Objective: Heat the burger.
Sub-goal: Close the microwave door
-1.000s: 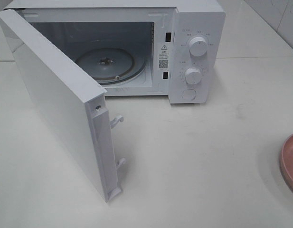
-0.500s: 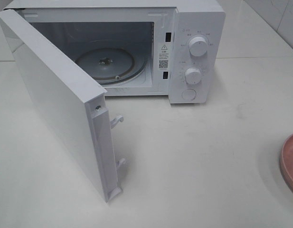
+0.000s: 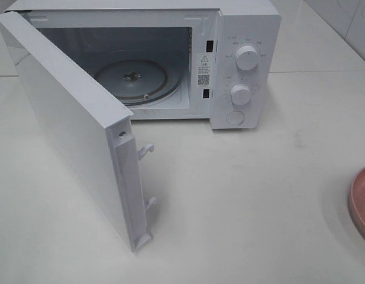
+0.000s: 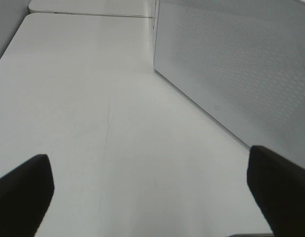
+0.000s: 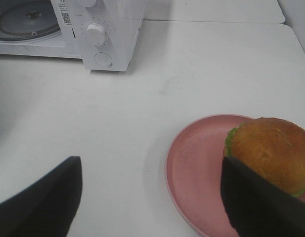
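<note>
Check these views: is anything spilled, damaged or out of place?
Nothing stands out. The microwave door is wide open, its turntable bare and level. The burger sits whole on the plate, off-centre. No spills on the table.

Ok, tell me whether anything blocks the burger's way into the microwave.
Nothing visible does. The burger sits on the pink plate, bare table lies between, the microwave door is open and its turntable is empty.

Microwave markings, mostly too small to read

A white sticker (image 3: pixel 204 70) on the microwave's (image 3: pixel 241 35) front frame carries a warning triangle and a QR code above fine print that cannot be made out; small markings ring the two dials (image 3: pixel 246 58), also illegible.
</note>
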Controlling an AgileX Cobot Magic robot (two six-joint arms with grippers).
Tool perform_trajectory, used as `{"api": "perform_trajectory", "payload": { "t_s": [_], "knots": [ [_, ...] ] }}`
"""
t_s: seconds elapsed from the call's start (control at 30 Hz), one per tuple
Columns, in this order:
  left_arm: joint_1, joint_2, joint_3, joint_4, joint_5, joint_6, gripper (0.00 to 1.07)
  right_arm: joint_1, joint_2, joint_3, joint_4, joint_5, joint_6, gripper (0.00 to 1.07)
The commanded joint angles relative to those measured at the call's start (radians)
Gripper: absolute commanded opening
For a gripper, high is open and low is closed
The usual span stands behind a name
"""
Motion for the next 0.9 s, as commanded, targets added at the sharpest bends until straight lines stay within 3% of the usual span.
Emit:
{"api": "perform_trajectory", "payload": {
  "t_s": [0.03,0.27,0.3,0.37,0.43,0.47,0.53,0.57,0.63,0.73,0.8,0.9],
  "knots": [
    [0.001,-0.005,-0.001,0.003,-0.010,-0.003,1.00,-0.007,-0.029,0.002,-0.002,-0.003,-0.005,0.75],
    [0.001,-0.005,-0.018,0.010,-0.038,-0.006,0.87,-0.007,-0.029,0.002,-0.002,-0.003,-0.005,0.75],
    [0.001,-0.003,-0.028,0.011,-0.080,-0.006,0.79,-0.007,-0.029,0.002,-0.002,-0.003,-0.005,0.75],
    [0.001,0.005,-0.029,0.011,-0.098,-0.006,0.75,-0.007,-0.029,0.002,-0.002,-0.003,-0.005,0.75],
    [0.001,0.043,-0.029,0.010,-0.147,-0.005,0.59,-0.007,-0.029,0.002,-0.002,-0.003,-0.005,0.75],
    [0.001,0.043,-0.029,0.010,-0.147,-0.005,0.59,-0.007,-0.029,0.002,-0.002,-0.003,-0.005,0.75],
    [0.001,0.104,-0.029,0.011,-0.192,-0.002,0.45,-0.007,-0.029,0.002,-0.002,-0.003,-0.005,0.75],
    [0.001,0.104,-0.029,0.011,-0.192,-0.002,0.45,-0.007,-0.029,0.002,-0.002,-0.003,-0.005,0.75],
    [0.001,0.204,-0.018,0.009,-0.269,-0.002,0.28,-0.007,-0.029,0.002,-0.002,-0.003,-0.005,0.75],
    [0.001,0.233,-0.015,0.009,-0.291,-0.002,0.23,-0.007,-0.029,0.002,-0.002,-0.003,-0.005,0.75],
    [0.001,0.314,0.003,0.007,-0.368,-0.002,0.06,-0.007,-0.029,0.002,-0.002,-0.003,-0.005,0.75],
    [0.001,0.392,0.030,0.010,-0.466,0.006,0.00,-0.007,-0.029,0.002,-0.002,-0.003,-0.005,0.75]
  ]
}}
